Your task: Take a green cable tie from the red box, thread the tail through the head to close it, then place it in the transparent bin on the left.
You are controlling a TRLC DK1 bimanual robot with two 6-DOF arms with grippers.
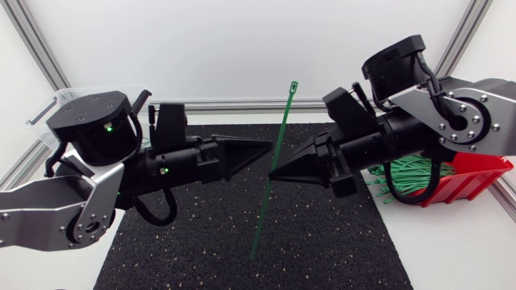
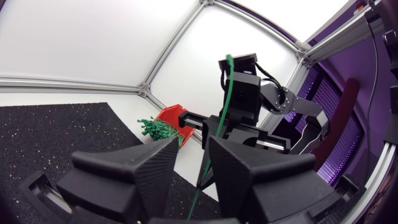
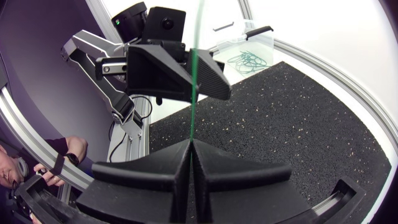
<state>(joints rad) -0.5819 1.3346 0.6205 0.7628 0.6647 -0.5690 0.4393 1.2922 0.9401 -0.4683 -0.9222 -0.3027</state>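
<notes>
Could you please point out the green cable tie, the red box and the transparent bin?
thin green plastic cable tie [image 1: 284, 125]: head view, upper shaft.
red plastic box [image 1: 472, 184]: head view, front wall.
transparent plastic bin [image 3: 266, 42]: right wrist view, side wall.

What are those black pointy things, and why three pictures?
They are two robot arms, each ending in a pinching tool. One picture looks down from above the table; the other two come from cameras on each arm's wrist. The right tool is shut on a long thin green plastic cable tie, holding it roughly upright. The left tool is open, close beside it. Below lies a black speckled mat. A red plastic box holds more green ties, and a clear plastic bin waits at the left.
</notes>
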